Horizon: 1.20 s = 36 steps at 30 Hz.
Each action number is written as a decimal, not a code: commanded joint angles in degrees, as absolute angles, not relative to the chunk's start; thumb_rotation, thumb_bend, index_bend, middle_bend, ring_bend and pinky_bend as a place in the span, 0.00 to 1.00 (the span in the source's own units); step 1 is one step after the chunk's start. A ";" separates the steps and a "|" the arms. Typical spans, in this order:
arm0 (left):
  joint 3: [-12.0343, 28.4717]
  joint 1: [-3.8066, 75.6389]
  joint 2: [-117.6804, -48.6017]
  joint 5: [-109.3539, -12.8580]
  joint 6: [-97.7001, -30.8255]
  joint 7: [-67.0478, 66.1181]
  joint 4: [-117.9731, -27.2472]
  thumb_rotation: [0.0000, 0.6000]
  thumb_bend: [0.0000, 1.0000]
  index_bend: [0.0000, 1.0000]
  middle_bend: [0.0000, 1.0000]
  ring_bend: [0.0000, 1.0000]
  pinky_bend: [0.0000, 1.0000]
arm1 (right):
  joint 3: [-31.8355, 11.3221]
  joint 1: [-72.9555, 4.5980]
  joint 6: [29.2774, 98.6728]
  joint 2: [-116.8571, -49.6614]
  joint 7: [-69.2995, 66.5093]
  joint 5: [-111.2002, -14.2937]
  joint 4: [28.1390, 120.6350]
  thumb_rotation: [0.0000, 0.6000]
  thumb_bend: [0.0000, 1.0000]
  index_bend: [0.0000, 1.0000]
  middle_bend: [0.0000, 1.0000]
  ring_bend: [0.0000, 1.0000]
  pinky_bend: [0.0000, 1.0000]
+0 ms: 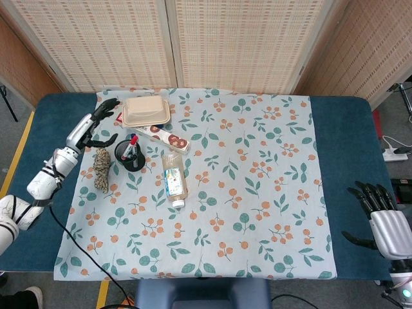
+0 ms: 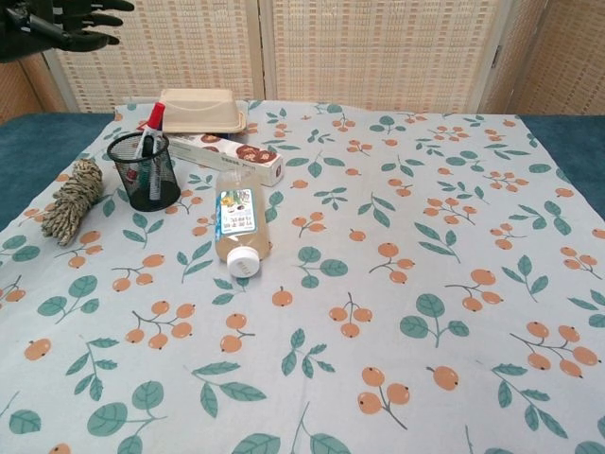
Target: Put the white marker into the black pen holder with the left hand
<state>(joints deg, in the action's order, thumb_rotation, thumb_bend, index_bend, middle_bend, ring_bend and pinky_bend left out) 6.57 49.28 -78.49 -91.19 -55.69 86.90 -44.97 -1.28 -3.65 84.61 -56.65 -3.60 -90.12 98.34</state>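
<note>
The black mesh pen holder (image 1: 131,158) (image 2: 145,171) stands at the left of the floral cloth. The white marker with the red cap (image 1: 131,145) (image 2: 151,126) leans inside it, cap up. My left hand (image 1: 96,122) (image 2: 59,21) hovers open to the left of and above the holder, fingers spread, holding nothing. My right hand (image 1: 380,215) hovers open at the table's right front corner, far from everything.
A twine bundle (image 1: 102,168) lies left of the holder. A beige lidded box (image 1: 146,111) and a long snack carton (image 1: 161,134) sit behind it. A plastic bottle (image 1: 174,179) lies on its side to the right. The blue table (image 1: 341,148) edges the cloth.
</note>
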 commanded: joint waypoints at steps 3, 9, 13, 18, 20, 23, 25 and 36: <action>8.37 29.09 -59.80 -82.89 -84.87 0.47 -89.80 1.00 0.40 0.15 0.10 0.01 0.09 | -0.71 -3.31 85.80 -56.21 -4.26 -92.07 98.59 1.00 0.00 0.17 0.06 0.05 0.00; 0.03 16.38 -62.91 -87.65 -97.75 -18.19 -97.45 1.00 0.40 0.13 0.10 0.01 0.09 | 0.42 -3.41 86.07 -55.65 -4.96 -94.94 99.46 1.00 0.00 0.17 0.06 0.05 0.00; -2.62 11.09 -65.23 -83.21 -97.24 -15.15 -95.45 1.00 0.40 0.13 0.05 0.00 0.08 | 1.05 -3.11 86.91 -55.15 -5.25 -96.56 100.06 1.00 0.00 0.17 0.06 0.05 0.00; -2.08 8.37 -67.67 -76.54 -92.92 -11.59 -88.28 1.00 0.40 0.11 0.01 0.00 0.06 | 1.43 -2.94 87.37 -54.92 -4.79 -97.54 100.61 1.00 0.00 0.16 0.06 0.05 0.00; -1.20 8.11 -68.03 -75.10 -91.51 -9.31 -87.13 1.00 0.40 0.09 0.00 0.00 0.06 | 1.55 -3.01 87.21 -54.92 -4.61 -97.73 100.72 1.00 0.00 0.16 0.06 0.05 0.00; -0.49 8.06 -68.12 -73.20 -87.85 -5.58 -84.93 1.00 0.40 0.08 0.00 0.00 0.06 | 1.67 -3.17 86.83 -55.00 -4.18 -97.83 100.91 1.00 0.00 0.16 0.06 0.05 0.00; 0.24 7.97 -68.80 -72.51 -86.85 -4.68 -82.86 1.00 0.40 0.07 0.00 0.00 0.06 | 1.62 -3.17 86.85 -55.04 -3.97 -97.73 100.95 1.00 0.00 0.16 0.06 0.05 0.00; 2.11 7.27 -69.94 -72.77 -85.37 -4.94 -81.09 1.00 0.40 0.06 0.00 0.00 0.07 | 1.49 -3.40 86.12 -55.34 -2.99 -96.78 101.05 1.00 0.00 0.16 0.06 0.05 0.00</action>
